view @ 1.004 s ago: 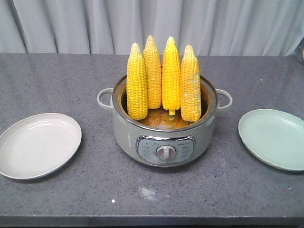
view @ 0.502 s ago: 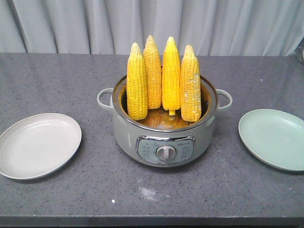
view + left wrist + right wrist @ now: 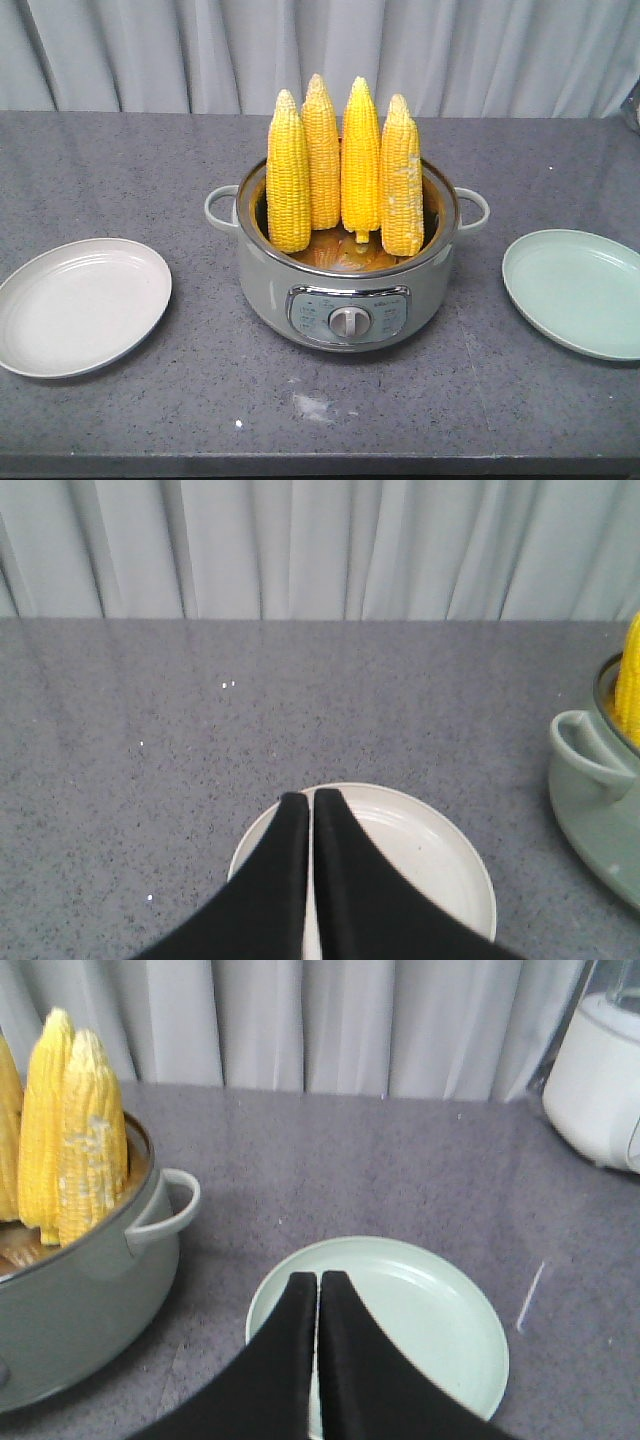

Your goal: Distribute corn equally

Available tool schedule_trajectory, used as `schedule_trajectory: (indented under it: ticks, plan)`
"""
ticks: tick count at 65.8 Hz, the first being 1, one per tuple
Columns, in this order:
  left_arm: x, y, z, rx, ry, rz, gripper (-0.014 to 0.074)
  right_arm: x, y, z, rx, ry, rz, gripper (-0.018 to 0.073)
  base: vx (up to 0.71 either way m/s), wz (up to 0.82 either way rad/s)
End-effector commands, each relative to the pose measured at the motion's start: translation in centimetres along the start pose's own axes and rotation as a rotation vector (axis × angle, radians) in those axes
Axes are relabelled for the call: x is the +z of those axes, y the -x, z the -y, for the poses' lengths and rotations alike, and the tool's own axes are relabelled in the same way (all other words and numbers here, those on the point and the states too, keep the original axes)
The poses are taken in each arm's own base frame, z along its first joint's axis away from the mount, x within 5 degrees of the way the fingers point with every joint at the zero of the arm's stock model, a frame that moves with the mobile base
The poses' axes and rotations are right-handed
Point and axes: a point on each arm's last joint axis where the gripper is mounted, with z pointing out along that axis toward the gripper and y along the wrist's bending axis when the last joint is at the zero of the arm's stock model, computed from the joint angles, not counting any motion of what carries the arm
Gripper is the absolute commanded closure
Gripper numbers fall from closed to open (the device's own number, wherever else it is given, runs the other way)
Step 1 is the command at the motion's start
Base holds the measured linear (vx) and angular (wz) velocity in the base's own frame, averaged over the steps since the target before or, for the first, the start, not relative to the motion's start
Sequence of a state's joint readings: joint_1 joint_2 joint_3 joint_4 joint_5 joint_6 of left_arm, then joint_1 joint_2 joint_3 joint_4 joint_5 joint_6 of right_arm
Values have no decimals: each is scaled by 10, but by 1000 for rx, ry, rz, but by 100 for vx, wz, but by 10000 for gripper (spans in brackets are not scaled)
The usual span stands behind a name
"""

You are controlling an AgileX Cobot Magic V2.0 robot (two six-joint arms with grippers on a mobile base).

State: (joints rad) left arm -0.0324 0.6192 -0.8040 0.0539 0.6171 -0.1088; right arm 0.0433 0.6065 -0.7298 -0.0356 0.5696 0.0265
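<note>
Four corn cobs (image 3: 360,160), two plates (image 3: 80,310), one pot (image 3: 345,285).

The countertop (image 3: 150,730) is grey speckled stone-look stuff, mostly matt, with a soft sheen out ahead of the left gripper (image 3: 308,797). That one and the right gripper (image 3: 318,1277) both have smooth matt black fingers (image 3: 270,890), plastic or rubber, can't tell. The off-white plate (image 3: 420,850) under the left one and the pale green plate (image 3: 430,1330) under the right one look smooth and satin, low shine. The pot (image 3: 260,280) between the two is glossy sage green with a shiny metal rim (image 3: 330,270) and knob (image 3: 349,321). The corn (image 3: 343,160) is bumpy and a bit waxy, and one cob has dull pale patches. The curtain (image 3: 300,550) out front is matt grey cloth. The appliance (image 3: 600,1070) off to the right gripper's right is glossy white plastic.
</note>
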Motion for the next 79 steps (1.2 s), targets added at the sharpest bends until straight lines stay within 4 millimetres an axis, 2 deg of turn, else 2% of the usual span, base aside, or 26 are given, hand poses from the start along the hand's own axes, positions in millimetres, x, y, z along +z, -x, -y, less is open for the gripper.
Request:
schedule_trajectory:
  ticks: [1,8,18,23,27,32,36,45,49,53,66,79]
  plan:
    - [10,12,2,-6,-11,19,603,14,8,0,-9,0,-36,559,0,0]
    - [20,8,2,-4,-4,-47,603,30,0,-1,-10,0,-153,559,0,0]
    - [30,3,2,-2,0,-98,590,44,-4,-1,-11,0,-213,556,0,0]
    - [34,2,2,-2,2,-121,546,49,-6,-1,-18,-2,-233,529,0,0]
    - [36,2,2,7,2,-126,472,51,-6,-1,-55,3,-241,481,0,0]
    - [38,1,2,4,1,-130,351,52,-6,-1,-78,13,-243,383,0,0]
    - [39,1,2,4,2,-139,220,52,-6,-3,-60,24,-242,261,0,0]
    - [38,0,5,8,-28,-147,-3,52,-6,-5,-31,44,-241,-10,0,0]
    - [37,1,8,50,-67,-157,-62,52,-5,-6,-38,58,-237,-112,0,0]
    - [36,3,14,70,-135,-170,-87,52,-3,-7,-40,75,-231,-172,0,0]
    - [36,12,35,191,-375,-148,-79,59,18,-16,-90,175,-213,-153,0,0]
    - [41,13,57,246,-525,-127,-71,80,47,-26,-182,276,-188,-114,0,0]
